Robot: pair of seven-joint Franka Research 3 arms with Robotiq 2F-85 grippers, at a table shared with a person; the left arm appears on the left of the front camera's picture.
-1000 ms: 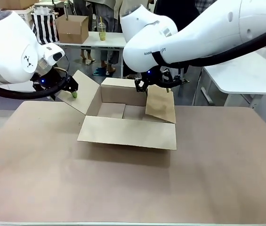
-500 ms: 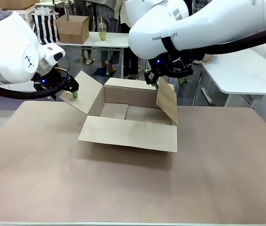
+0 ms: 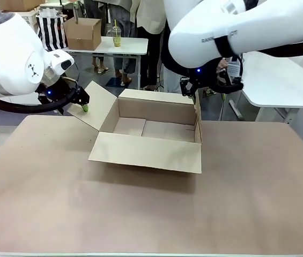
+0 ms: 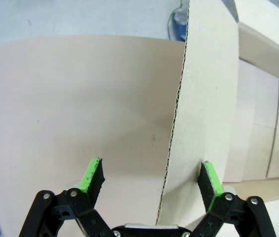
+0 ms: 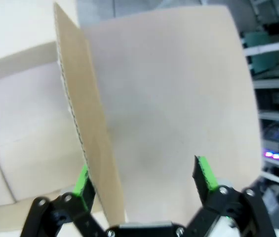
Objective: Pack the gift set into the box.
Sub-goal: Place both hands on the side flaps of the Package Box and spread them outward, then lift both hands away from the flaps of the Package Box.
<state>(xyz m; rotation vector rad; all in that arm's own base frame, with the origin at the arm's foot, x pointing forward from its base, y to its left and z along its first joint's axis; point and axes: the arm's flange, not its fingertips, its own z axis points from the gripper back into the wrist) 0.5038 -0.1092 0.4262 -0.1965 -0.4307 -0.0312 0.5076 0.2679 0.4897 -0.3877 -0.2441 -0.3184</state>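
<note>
Broadly, a pale brown table (image 3: 140,214) fills the foreground. Behind it, a white side table (image 3: 124,47) carries a small cube-like brown carton (image 3: 82,32) and a clear plastic cup (image 3: 116,35).

The large shallow brown cardboard box (image 3: 146,152) sits near the table's far edge, flaps open. The left gripper (image 4: 151,170), fingers apart, straddles its left flap. The right gripper (image 5: 141,173), also apart, straddles the upright right flap.

Grey lettering on the white right arm (image 3: 258,21) is partly hidden.

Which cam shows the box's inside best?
Front view: whole box open, its floor visible. Left wrist view: left flap seen broad, a slice of inside. Right wrist view: right flap near edge-on, a slice of inside.
</note>
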